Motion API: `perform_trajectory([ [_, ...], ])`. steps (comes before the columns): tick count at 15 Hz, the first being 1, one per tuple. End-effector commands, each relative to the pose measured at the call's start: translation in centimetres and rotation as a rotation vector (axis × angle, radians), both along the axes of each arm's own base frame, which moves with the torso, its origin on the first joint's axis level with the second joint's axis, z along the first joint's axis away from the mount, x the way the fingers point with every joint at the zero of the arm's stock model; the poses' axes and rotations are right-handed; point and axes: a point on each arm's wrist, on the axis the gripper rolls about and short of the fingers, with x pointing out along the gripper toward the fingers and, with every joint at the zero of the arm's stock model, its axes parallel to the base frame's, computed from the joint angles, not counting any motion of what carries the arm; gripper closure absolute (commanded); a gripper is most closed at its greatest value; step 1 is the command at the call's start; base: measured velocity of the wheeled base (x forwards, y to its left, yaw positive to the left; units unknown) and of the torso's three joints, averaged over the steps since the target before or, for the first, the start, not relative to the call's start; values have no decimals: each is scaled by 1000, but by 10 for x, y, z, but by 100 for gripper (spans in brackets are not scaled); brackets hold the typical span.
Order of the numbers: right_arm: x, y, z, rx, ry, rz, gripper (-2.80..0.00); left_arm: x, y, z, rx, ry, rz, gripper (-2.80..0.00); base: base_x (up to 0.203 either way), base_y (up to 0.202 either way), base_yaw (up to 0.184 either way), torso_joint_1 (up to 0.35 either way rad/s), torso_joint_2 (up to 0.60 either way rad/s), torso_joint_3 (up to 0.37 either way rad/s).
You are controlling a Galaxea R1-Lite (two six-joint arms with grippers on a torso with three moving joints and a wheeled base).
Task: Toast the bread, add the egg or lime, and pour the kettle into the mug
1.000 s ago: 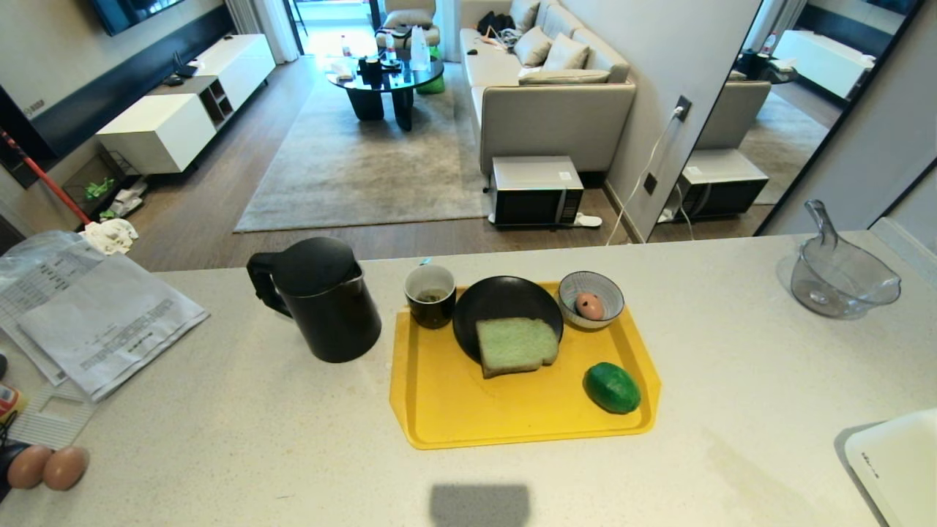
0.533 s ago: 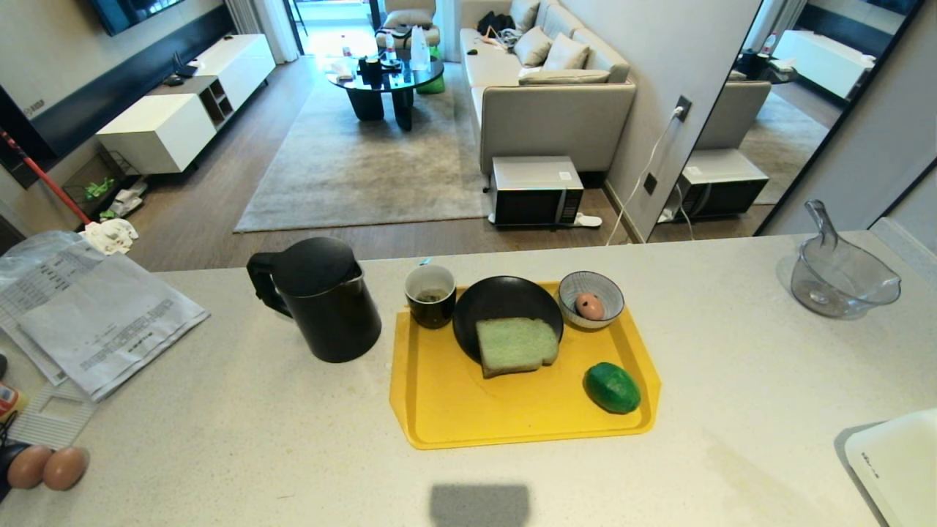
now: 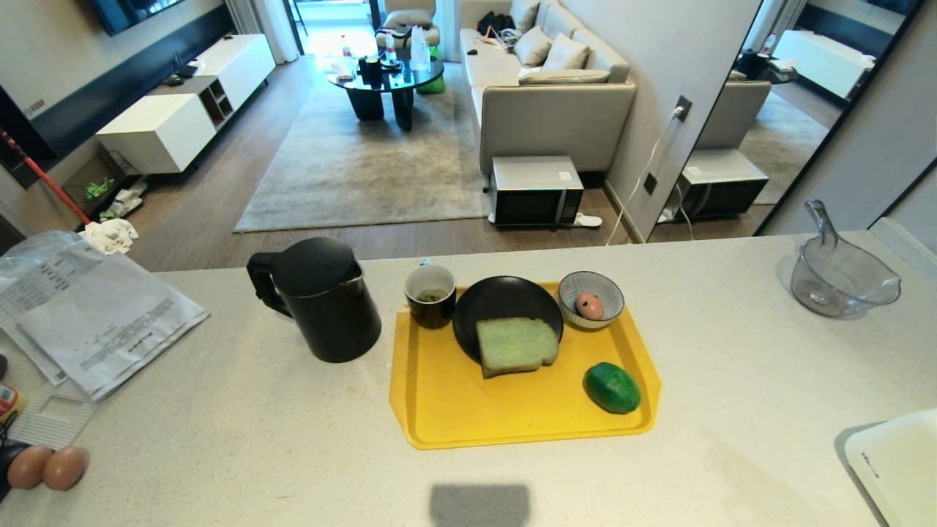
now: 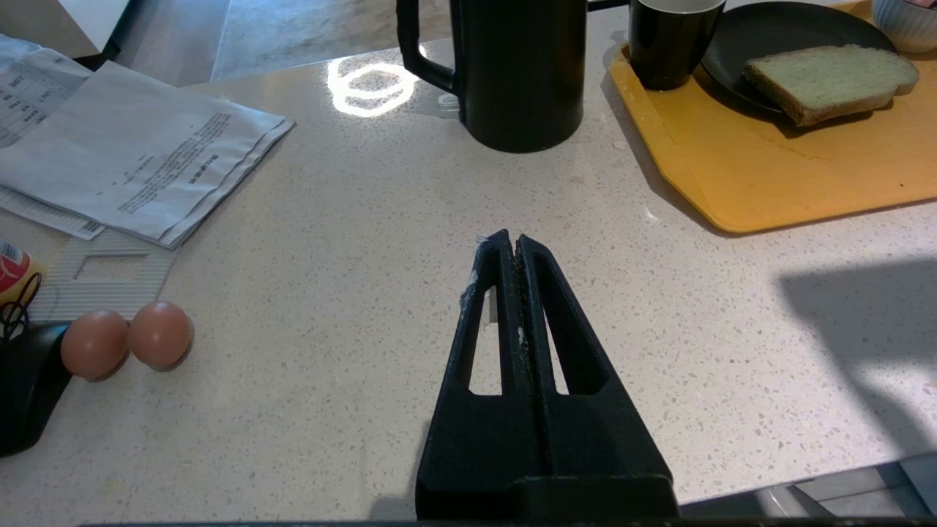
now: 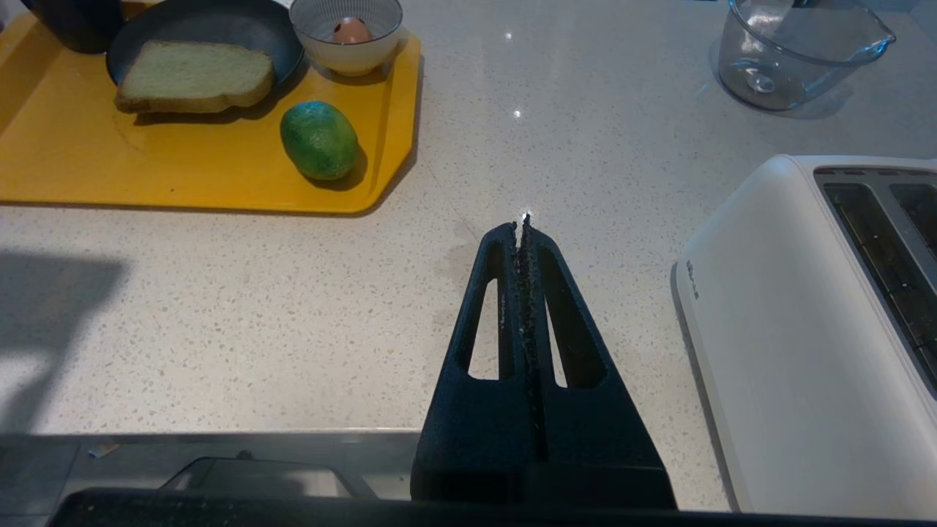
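No motion since the earlier head frames: same layout, arms parked, camera fixed.

Far left edge of counter: papers, two brown eggs near the front left corner, touching each other. Left gripper pressed closed, empty, hovering over bare counter near the front edge, well apart from everything.

Left of centre: kettle upright, handle to the left, lid down, standing on the counter just beside the left rim of the yellow tray.

On tray: mug upright at the back left corner; black plate next to it along the back edge; bread lying flat, half on the plate, front part overhanging onto tray; patterned bowl at the back right corner with one egg inside; lime on its side near the front right corner, apart from bread and bowl.

Right gripper closed too, nothing held, over bare counter between tray and white toaster, toaster at the front right edge. Clear glass jug at the back right corner.
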Motion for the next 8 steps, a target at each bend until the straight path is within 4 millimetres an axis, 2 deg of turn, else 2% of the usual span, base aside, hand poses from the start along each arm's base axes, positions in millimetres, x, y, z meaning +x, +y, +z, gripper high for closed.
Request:
perform_trajectory([
  [1,0,0,0,-1,0,0,0,1,0,-5,1,14,0,0,0,0,0,0,0,0],
  [8,0,0,0,-1,0,0,0,1,0,-5,1,14,0,0,0,0,0,0,0,0],
])
